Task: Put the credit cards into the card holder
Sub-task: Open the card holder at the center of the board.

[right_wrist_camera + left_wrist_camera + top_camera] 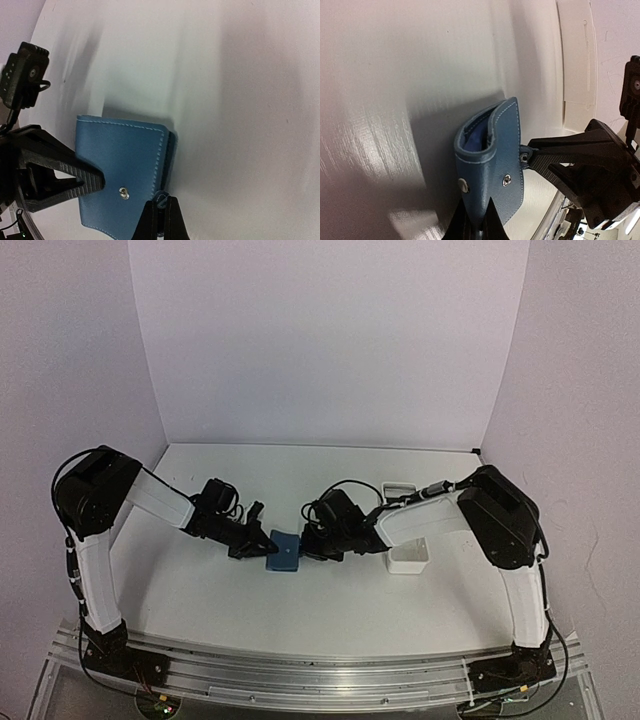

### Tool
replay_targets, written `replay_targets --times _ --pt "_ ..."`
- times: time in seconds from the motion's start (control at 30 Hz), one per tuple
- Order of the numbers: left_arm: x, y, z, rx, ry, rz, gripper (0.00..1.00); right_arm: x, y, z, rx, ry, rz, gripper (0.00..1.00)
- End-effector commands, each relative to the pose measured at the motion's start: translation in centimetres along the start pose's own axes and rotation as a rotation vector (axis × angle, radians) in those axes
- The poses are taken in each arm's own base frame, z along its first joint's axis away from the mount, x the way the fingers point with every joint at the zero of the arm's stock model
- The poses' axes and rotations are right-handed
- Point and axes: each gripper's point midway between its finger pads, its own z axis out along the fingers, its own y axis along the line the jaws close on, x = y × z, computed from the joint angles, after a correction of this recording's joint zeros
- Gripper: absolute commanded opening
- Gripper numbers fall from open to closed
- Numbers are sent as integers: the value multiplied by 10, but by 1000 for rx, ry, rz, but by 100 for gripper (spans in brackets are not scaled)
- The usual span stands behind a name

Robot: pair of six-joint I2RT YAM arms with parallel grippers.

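So the card holder (284,556) is hanging out folded around the middle of the table (300,475), a touch toward the near edge, and it's getting sandwiched right between the two grippers; the white tray (410,561) is lying off toward the right edge, partly under the right arm. The left gripper (479,222) is clamping the holder's left edge, fingers squeezed nearly together on the leather; the right gripper (160,217) is sitting on the opposite side, pinching the little snap tab (160,199) with jaws basically closed; the folded flaps are gaping a bit at the far end.
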Motion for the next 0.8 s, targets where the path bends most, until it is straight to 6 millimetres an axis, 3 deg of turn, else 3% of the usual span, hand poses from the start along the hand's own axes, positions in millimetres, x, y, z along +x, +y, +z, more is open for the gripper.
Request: replay_targets --times 0.0,0.1,0.23,0.37,0.53,0.77 --pt "7 22 -6 -114 21 -10 7 9 2 -19 -21 58 19 0" --pt "1 18 -10 -114 19 9 24 -2 37 -30 -130 69 -28 0" --pt "-12 10 -22 -98 10 40 45 -31 73 -64 -211 -7 -73 0" --pt "-20 -1 -39 -61 -1 79 62 -40 88 -84 -250 -34 -70 0" --pt "-24 -23 -58 -5 -23 176 77 -40 114 -86 -304 -28 -72 0" --pt "-10 -14 -61 -25 -10 163 75 -30 92 -63 -241 -10 -6 0"
